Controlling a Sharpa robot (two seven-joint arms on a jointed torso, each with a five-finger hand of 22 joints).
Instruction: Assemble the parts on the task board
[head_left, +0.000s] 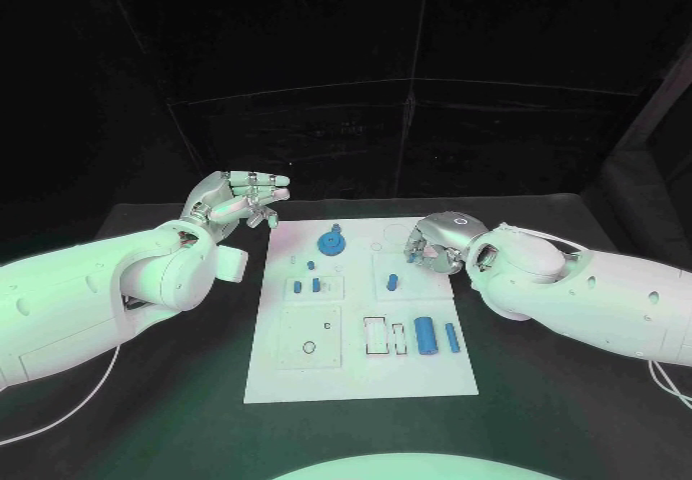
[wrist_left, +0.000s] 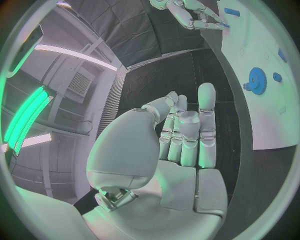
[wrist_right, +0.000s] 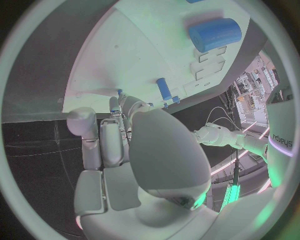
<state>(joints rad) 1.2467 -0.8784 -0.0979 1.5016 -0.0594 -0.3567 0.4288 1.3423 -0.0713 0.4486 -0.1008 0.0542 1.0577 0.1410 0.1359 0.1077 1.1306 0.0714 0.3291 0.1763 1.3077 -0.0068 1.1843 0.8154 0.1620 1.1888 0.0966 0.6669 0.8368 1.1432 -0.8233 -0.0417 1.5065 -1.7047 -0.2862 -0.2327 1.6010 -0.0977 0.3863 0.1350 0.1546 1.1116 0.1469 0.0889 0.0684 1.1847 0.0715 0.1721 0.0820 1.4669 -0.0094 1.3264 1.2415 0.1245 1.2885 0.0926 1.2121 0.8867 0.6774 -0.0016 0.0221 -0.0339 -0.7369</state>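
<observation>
The white task board (head_left: 361, 350) lies mid-table. A blue gear (head_left: 332, 243) sits near its far edge, small blue pegs (head_left: 299, 286) stand left of centre, a short blue piece (head_left: 389, 283) stands mid-board, and a thick blue cylinder (head_left: 426, 335) with a thinner one (head_left: 451, 338) lies at the near right. My left hand (head_left: 238, 200) is raised beyond the board's far left corner, fingers apart and empty (wrist_left: 181, 145). My right hand (head_left: 433, 243) hovers over the far right of the board, fingers bent down, a small blue peg held in their tips. The short blue piece (wrist_right: 164, 89) stands just past its fingertips.
Black table (head_left: 173, 400) surrounds the board on all sides. Empty cut-outs, a rectangular slot (head_left: 375, 335) and a small ring (head_left: 309, 347), mark the board's near half. A white cable (head_left: 87, 400) trails under my left arm.
</observation>
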